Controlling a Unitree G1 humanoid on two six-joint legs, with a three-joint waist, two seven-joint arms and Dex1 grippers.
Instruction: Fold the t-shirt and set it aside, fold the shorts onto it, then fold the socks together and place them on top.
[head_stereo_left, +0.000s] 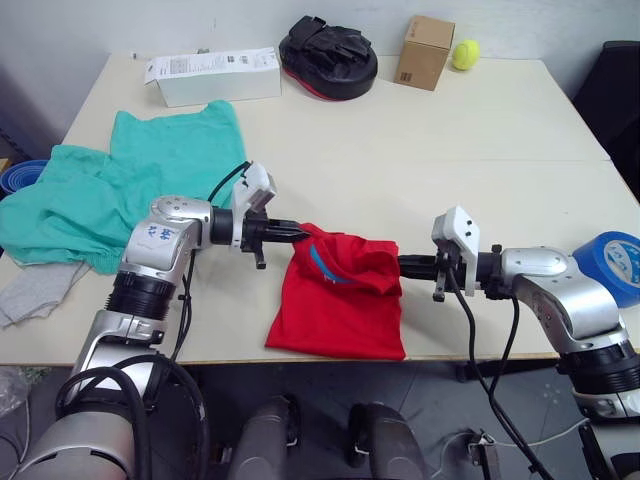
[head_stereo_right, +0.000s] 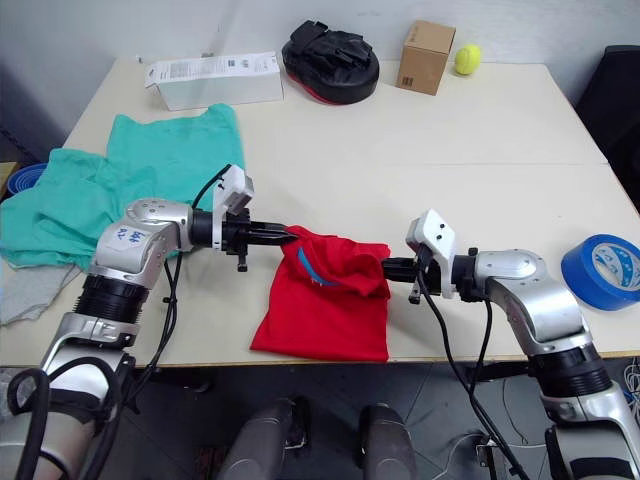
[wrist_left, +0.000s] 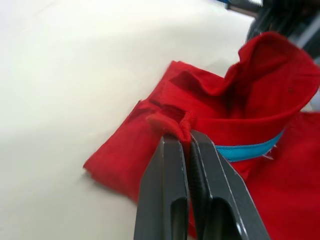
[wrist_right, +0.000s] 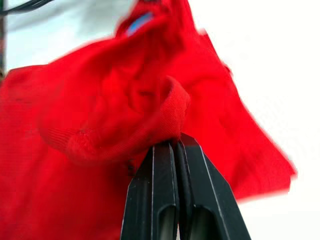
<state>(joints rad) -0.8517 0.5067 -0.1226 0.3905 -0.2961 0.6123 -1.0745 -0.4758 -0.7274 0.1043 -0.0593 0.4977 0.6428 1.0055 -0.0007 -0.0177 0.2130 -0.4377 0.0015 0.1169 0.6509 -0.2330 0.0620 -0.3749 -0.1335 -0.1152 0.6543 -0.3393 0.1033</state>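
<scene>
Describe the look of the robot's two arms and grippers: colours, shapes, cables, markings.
Both arms have rounded silver-grey shells over black ribbed joints, with loose black cables. The left arm bears blue lettering on its shell. A white angular block sits at each wrist. The left gripper and right gripper each have two slim, tapered black fingers.
</scene>
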